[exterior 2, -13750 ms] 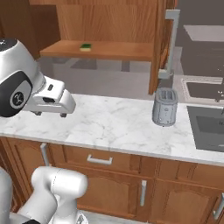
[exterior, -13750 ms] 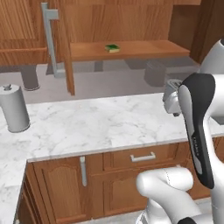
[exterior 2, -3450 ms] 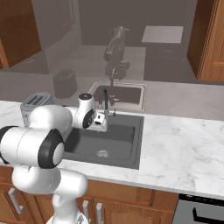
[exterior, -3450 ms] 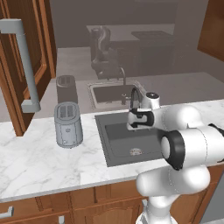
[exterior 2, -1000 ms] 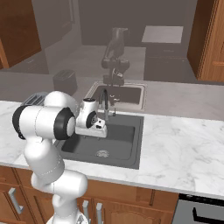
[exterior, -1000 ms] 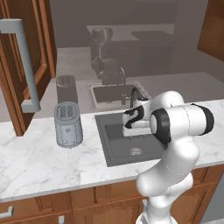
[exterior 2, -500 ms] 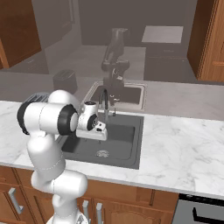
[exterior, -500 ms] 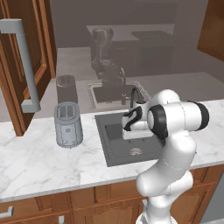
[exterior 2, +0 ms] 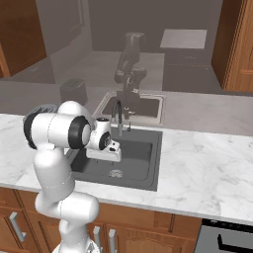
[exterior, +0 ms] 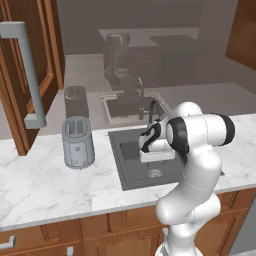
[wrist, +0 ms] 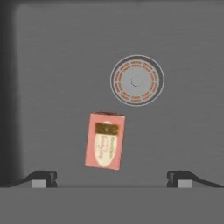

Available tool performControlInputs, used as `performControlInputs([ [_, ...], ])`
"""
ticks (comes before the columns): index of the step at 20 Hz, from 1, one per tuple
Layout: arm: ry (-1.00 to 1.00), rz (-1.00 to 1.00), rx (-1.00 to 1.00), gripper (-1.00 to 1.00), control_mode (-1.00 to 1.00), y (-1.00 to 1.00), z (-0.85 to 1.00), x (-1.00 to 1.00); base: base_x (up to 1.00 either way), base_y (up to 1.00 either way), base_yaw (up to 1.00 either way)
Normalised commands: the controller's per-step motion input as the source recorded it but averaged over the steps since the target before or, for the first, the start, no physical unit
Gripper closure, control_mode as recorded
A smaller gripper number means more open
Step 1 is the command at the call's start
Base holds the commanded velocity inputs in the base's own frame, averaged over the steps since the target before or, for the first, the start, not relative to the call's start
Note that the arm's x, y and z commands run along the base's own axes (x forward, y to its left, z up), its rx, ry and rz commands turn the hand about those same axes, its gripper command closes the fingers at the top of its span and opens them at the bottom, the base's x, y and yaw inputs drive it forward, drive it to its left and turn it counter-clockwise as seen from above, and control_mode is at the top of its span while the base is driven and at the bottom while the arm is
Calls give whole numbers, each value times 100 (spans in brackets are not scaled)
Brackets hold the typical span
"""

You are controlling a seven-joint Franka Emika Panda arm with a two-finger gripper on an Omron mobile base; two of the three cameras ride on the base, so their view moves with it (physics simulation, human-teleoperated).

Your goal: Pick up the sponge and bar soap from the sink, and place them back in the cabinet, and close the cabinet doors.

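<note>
As the hand (wrist: 112, 178) hung spread wide above the sink (wrist: 183, 52), the bar soap (wrist: 105, 140) lay flat on the basin floor beside the drain (wrist: 137, 80). It looked light, stiff and probably slippery; pinching its long edges seemed safest.

A matt dark grey finish is seen on the sink (wrist: 188, 65); white veined marble on the counter (exterior: 45, 185); brushed metal on the toaster (exterior: 77, 142).
</note>
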Motion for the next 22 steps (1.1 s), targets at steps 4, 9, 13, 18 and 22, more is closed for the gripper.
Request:
performControlInputs([
  [4,3,0,0,-100,-100,0,-14,0,0,0,0],
  [9,3,0,0,-100,-100,0,-12,0,0,0,0],
  [13,3,0,0,-100,-100,0,-8,0,0,0,0],
  [18,1,0,0,-100,-100,2,-7,6,0,0,0],
  [22,0,0,0,-100,-100,9,-9,11,0,0,0],
])
